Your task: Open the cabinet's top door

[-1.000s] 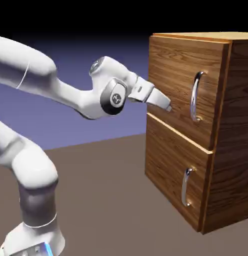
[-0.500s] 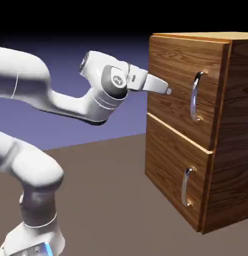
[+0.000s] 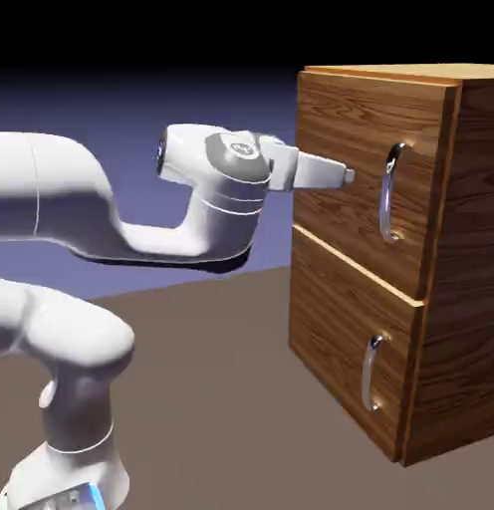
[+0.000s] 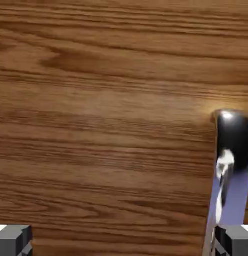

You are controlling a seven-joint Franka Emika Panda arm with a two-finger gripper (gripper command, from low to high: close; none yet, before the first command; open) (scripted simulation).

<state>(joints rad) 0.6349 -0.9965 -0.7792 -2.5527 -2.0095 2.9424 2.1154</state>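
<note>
Approach step. Tool (image 3: pixel 347 177) is pointing level at the top door (image 3: pixel 356 169) of the cabinet (image 3: pixel 430 299), jaws spread wide, gripping nothing. Handle (image 3: pixel 389 192) is sitting just ahead, off to one side. Next move likely calls for shifting sideways to straddle the bar.

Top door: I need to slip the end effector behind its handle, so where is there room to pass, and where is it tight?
Free: bare wood of the top door left of the handle. Tight: the gap behind the handle, where the open end effector hovers.
</note>
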